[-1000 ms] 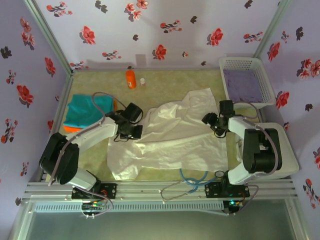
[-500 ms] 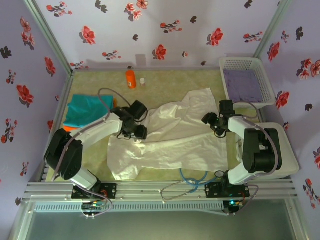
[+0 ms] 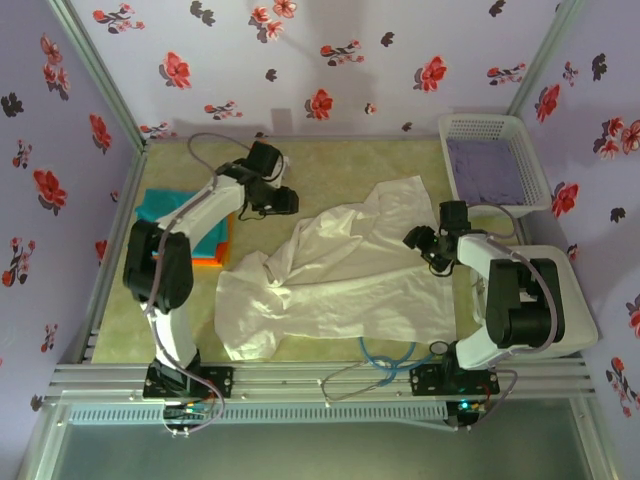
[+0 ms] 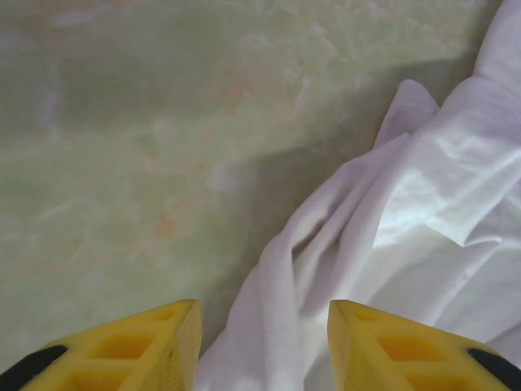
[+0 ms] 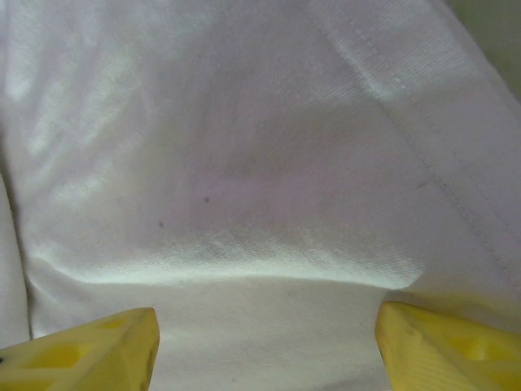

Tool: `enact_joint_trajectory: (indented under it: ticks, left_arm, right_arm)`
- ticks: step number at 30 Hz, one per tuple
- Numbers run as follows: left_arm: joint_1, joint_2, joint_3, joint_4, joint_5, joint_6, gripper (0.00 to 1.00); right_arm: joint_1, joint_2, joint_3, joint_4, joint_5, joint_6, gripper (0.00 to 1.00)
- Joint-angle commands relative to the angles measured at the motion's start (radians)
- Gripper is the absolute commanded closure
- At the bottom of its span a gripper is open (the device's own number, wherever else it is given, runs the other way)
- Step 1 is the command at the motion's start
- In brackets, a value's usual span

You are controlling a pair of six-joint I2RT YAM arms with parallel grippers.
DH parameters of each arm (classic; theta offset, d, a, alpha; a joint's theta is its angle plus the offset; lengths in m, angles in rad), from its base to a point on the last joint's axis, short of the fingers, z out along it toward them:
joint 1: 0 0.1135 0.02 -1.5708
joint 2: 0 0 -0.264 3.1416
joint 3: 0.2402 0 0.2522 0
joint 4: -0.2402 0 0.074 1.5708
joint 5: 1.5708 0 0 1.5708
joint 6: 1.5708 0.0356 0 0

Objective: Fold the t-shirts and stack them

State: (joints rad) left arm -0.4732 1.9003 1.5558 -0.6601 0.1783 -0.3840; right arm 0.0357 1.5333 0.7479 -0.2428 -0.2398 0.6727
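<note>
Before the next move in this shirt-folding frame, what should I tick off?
1. White t-shirt spread flat: not ok, bunched and wrinkled.
2. Left gripper free of cloth: ok, fingers apart, the shirt's edge lying loose below them.
3. Right gripper gripping: not ok, fingers wide apart over the shirt's right side.
4. Folded shirts tidy: ok, teal t-shirt on orange t-shirt at far left.
5. Room above them: not ok, left arm crosses over them.
</note>
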Motion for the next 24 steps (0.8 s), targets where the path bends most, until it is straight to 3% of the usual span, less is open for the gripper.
enact_joint_trajectory:
  ticks: [1,10,20,24]
  left_arm:
    - [-0.023,0.084,0.067,-0.014,0.055,0.055,0.56]
    - [-0.052,0.229,0.114,-0.012,0.021,0.08,0.64]
    - [-0.061,0.262,0.156,-0.042,0.016,0.082,1.0]
    - [-0.039,0.219,0.154,-0.043,-0.017,0.07,1.0]
  right_arm:
    - [-0.007,-0.001,-0.008,-0.066,-0.002,-0.017,0.28]
    - [-0.008,0.02,0.007,-0.079,-0.002,-0.032,0.28]
    - [-0.008,0.071,0.013,-0.071,0.012,-0.021,0.28]
    - [-0.007,0.088,0.017,-0.095,0.038,-0.019,0.29]
